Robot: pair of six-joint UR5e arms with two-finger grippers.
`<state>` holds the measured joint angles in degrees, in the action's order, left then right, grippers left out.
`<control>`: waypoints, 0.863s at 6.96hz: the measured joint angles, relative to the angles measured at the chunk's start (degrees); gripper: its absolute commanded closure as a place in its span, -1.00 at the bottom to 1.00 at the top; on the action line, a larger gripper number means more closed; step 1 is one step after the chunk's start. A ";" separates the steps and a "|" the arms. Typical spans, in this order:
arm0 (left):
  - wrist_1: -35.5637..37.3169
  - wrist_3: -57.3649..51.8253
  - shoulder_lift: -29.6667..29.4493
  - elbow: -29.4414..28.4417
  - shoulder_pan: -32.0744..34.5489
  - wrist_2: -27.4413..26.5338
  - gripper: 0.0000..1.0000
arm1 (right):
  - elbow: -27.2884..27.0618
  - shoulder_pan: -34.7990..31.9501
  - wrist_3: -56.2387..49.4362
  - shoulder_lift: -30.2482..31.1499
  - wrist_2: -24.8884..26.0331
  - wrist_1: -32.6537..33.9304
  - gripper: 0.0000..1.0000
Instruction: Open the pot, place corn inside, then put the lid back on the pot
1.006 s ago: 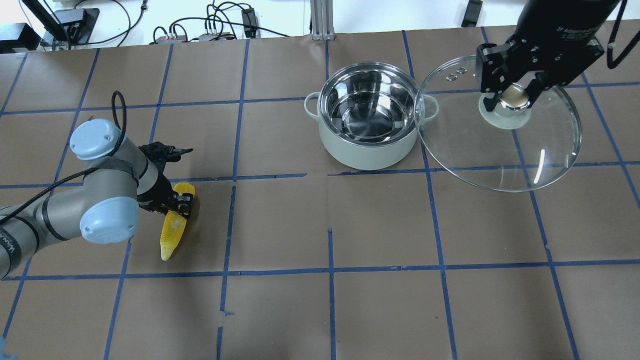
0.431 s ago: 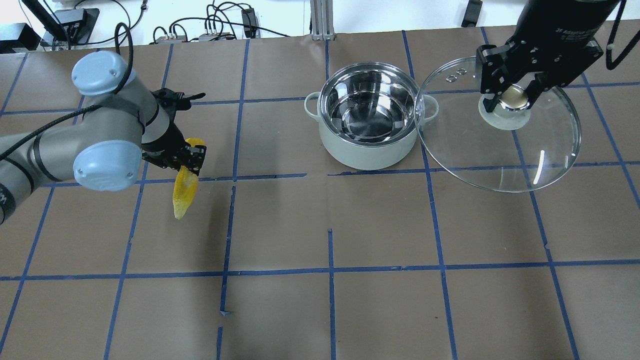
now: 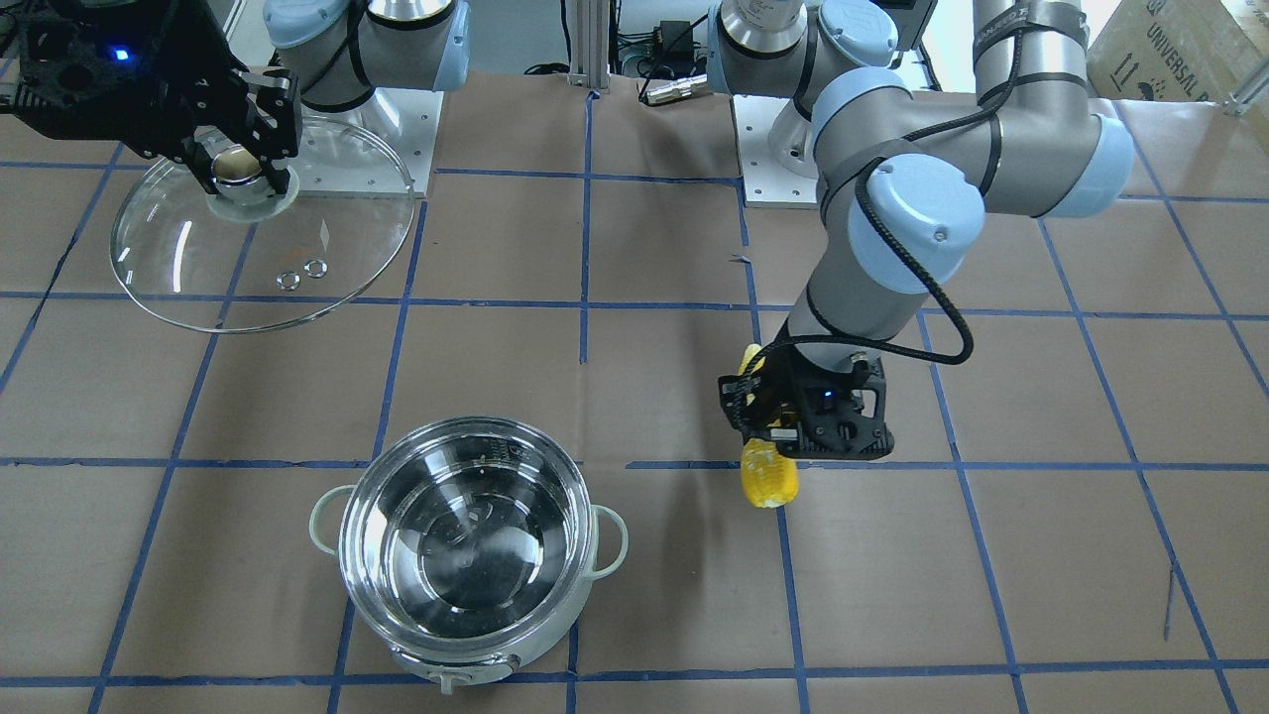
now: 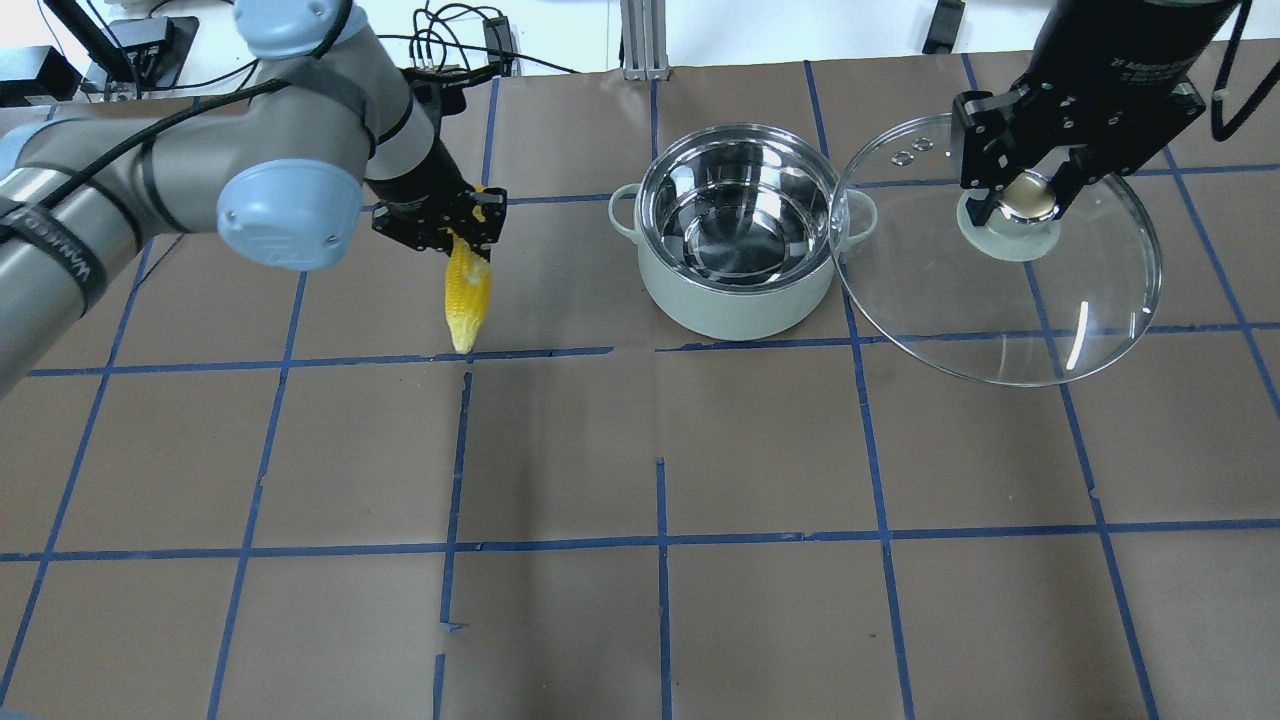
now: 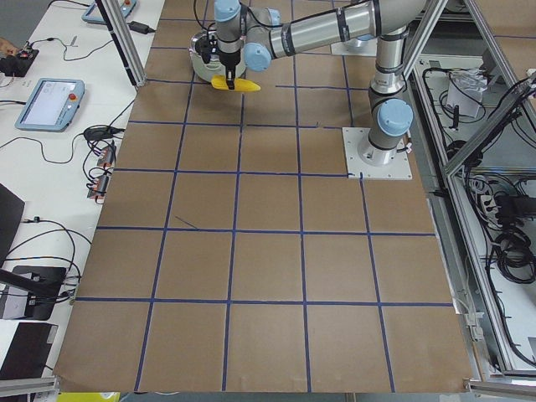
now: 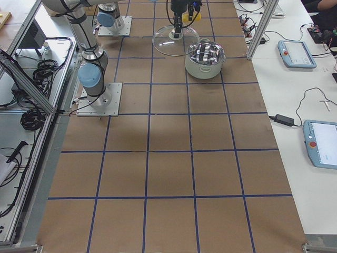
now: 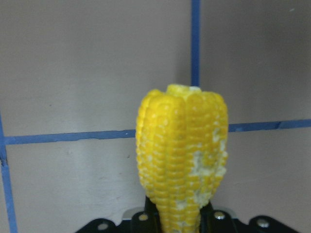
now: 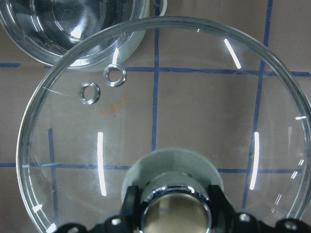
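**CORN CARRY: POT LIES TO THE RIGHT OF THE LEFT CLAW**

Your left claw [image 4: 462, 225] is clamped on the corn [image 4: 468, 290]. The corn hangs clear of the tabletop [image 4: 700, 450], with its long axis roughly level, crosswise to the claw. The open pot [image 4: 735, 305] stands near, on the robot's right of the corn. Route that way, then lower. Your right claw [image 4: 1022, 190] grips the lid [image 4: 1050, 310], holding it beside the pot.

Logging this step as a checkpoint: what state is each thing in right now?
Shiny stainless-steel pot: open, empty.
Yellow tapered corn cob: gripped, lifted, outside the pot.
Round clear glass lid: off the pot, held beside it.
Left gripper: shut on the corn cob.
Right gripper: shut on the lid.
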<state>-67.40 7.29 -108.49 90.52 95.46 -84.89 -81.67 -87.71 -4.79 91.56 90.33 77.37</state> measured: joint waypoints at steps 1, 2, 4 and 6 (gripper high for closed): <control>-0.57 4.65 -4.50 -6.24 3.68 0.11 0.78 | -0.14 0.00 -0.08 -0.04 -0.04 0.29 0.39; -1.48 8.54 -8.72 -12.28 6.82 0.03 0.78 | -0.26 0.00 -0.17 -0.32 -0.06 0.67 0.39; -5.22 14.32 -13.93 -21.50 11.22 -0.11 0.78 | -0.41 -0.02 -0.32 -1.34 -0.07 2.03 0.40; -5.96 17.33 -17.09 -25.62 14.13 -0.34 0.76 | -0.78 -0.08 -0.42 -1.69 -0.09 3.10 0.40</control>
<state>-73.36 24.62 -125.58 64.90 109.59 -85.22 -82.45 -87.79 -5.21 89.87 90.25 80.47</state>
